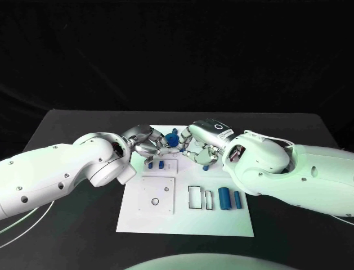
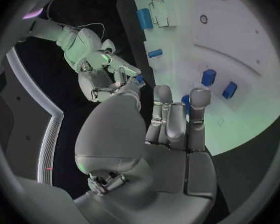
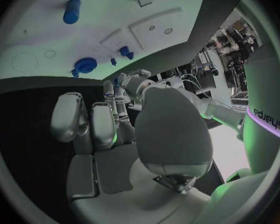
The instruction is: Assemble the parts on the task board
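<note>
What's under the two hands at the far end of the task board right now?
The left hand and right hand meet over the task board's far end, with a blue part between them. Two small blue parts lie just nearer. The board directly beneath the hands is covered.

Black table [image 1: 63, 129], black cloth backdrop [image 1: 177, 50] behind it

Black worktop [image 1: 71, 126], white task board [image 1: 225, 222] lying flat at its middle, long edge running away from the robot, dark worktop surface showing all round the board's edges
</note>
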